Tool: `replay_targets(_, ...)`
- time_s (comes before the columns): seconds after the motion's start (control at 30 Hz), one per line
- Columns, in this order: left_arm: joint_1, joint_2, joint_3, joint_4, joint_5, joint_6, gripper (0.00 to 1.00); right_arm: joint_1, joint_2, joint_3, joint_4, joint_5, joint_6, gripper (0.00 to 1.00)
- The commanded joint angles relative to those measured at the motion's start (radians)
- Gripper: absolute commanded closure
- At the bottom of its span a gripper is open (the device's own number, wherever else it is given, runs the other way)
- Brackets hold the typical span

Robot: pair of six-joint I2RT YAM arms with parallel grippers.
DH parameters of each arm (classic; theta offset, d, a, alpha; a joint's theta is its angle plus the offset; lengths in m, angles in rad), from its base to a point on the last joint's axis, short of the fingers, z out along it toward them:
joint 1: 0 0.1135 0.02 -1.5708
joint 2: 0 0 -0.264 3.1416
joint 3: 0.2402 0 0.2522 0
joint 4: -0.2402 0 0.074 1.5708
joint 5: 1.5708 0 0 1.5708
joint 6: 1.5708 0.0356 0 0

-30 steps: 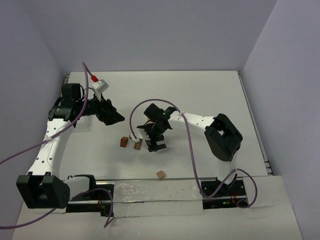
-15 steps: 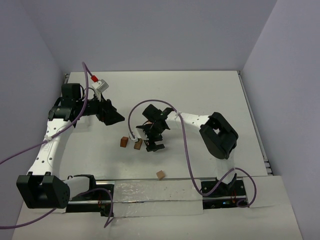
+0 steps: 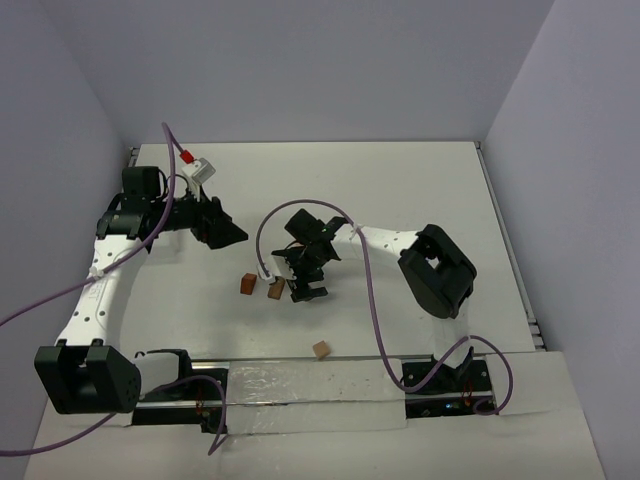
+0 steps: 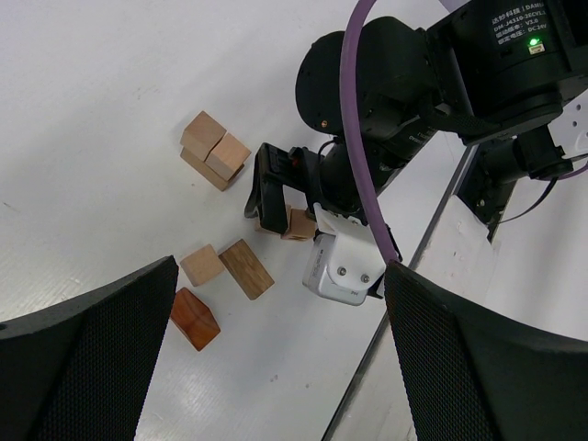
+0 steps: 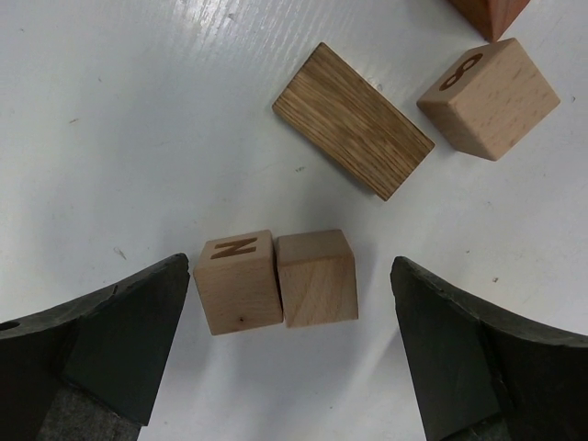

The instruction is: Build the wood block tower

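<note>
Right pincer [image 5: 290, 354], jaws wide, hovers over two touching wood blocks [image 5: 237, 281]; next, it should close on both together.

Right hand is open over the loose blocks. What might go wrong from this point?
1. The N block and the plain cube lie touching, both between the fingers of the open right hand. Closing now may twist one of them out.
2. The flat plank lies close beyond them. A finger coming down off-line might nudge it.
</note>
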Motion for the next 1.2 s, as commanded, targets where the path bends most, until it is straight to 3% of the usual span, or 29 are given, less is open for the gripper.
replay_targets(0.0, 0.011, 0.0, 0.03, 0.04, 0.045, 0.003, 0.01, -0.007, 0.001, -0.016, 0.031, 0.007, -0.006, 0.04)
replay_targets(0.4, 0.016, 0.005, 0.033, 0.037, 0.053, 0.005, 0.01, -0.009, 0.002, -0.031, 0.032, 0.014, -0.024, 0.1)
replay_targets(0.77, 0.019, 0.002, 0.033, 0.033, 0.043, 0.011, 0.01, -0.008, -0.007, -0.029, 0.035, 0.015, -0.007, 0.35)
replay_targets(0.97, 0.037, -0.016, 0.024, 0.068, 0.052, -0.039, 0.01, -0.009, -0.098, -0.041, 0.014, 0.0, 0.059, 0.45)
replay_targets(1.17, 0.164, -0.029, 0.007, 0.187, 0.108, -0.18, 0.01, -0.007, -0.262, -0.024, -0.042, -0.04, 0.205, 0.48)
